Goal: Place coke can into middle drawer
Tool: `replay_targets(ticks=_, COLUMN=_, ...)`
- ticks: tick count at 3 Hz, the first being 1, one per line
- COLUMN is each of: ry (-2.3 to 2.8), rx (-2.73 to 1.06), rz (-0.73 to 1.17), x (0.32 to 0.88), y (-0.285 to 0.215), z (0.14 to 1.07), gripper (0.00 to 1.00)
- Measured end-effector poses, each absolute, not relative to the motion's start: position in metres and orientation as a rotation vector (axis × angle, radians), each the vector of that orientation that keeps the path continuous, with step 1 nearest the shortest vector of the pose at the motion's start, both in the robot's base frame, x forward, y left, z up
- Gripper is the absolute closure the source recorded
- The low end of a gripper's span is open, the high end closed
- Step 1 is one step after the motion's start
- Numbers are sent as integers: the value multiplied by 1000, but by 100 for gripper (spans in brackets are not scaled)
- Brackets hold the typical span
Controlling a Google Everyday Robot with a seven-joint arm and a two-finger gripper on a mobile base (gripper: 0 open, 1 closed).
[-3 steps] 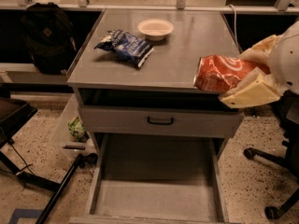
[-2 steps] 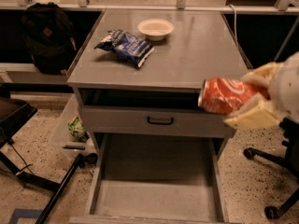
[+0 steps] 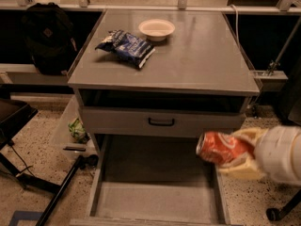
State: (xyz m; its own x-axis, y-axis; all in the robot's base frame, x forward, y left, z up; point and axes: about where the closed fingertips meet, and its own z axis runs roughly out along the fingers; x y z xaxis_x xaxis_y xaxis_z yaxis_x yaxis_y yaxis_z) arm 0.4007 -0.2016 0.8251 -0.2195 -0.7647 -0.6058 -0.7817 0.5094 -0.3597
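The coke can [image 3: 220, 148] is red with a silver end and lies on its side in my gripper [image 3: 235, 153], which comes in from the right edge. My cream fingers [image 3: 244, 169] are shut on it above and below. The can hangs above the right side of the middle drawer [image 3: 155, 199], the pulled-out grey tray with a flat floor at the bottom of the view. The can is clear of the drawer's floor, about level with the closed drawer front [image 3: 161, 122] with the black handle.
A grey cabinet top [image 3: 202, 55] holds a blue chip bag [image 3: 126, 46] and a white bowl [image 3: 156, 28]. A black backpack [image 3: 47, 36] stands at the left. A black stand leg [image 3: 61, 187] and a chair base [image 3: 277, 213] are on the speckled floor.
My gripper has carried the can down from the cabinet top's right edge, past the drawer front, to over the open drawer's right side.
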Motion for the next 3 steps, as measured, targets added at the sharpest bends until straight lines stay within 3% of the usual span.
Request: replay_targets(ticks=3, ry=2238, rx=-1067, rz=371, x=331, y=-186, z=487, gripper=100)
